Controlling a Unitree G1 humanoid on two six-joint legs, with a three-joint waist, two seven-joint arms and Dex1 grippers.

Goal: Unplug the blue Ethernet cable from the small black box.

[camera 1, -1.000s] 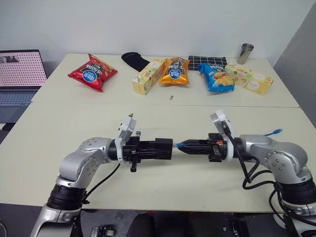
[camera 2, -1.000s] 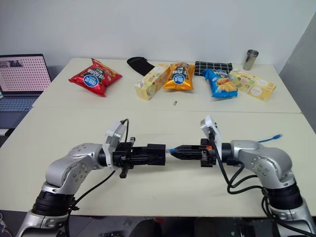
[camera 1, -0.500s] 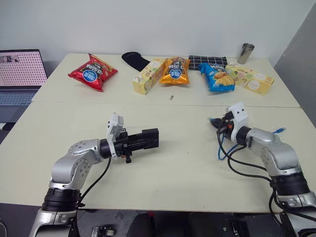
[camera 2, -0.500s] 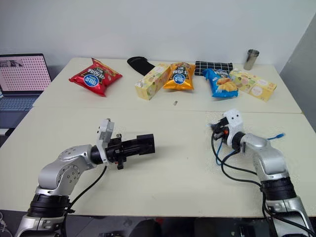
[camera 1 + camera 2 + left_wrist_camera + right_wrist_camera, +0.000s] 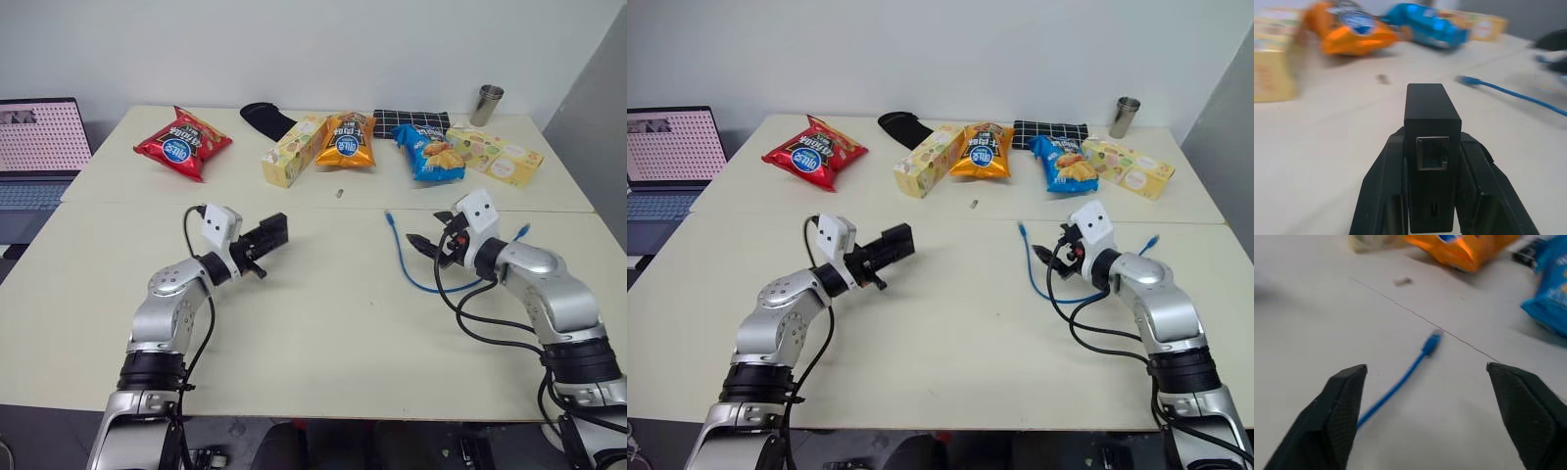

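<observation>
Your plug is already out of the small black box [image 5: 1431, 147], so what remains, as I judge it, is to finish cleanly: set the box down flat on the table [image 5: 323, 333] with your left gripper [image 5: 274, 235] and lift the right gripper [image 5: 1050, 255] straight away without catching the loose cord. The left gripper's fingers are pressed against the box's two flat sides, holding it above the table on your left; in the left wrist view its socket face looks back at the camera and stands empty. The box's long axis runs along the fingers, pointing forward and to the right, toward the snack bags at the far edge. The right gripper's fingers are spread wide with nothing between them. The blue Ethernet cable [image 5: 416, 274] lies free on the table on your right, just beside those fingers. It runs from one plug end near the table seam back toward you, then curves under the right arm toward the far right, where its other plug shows; the stretch hidden by the arm I cannot follow for certain.
</observation>
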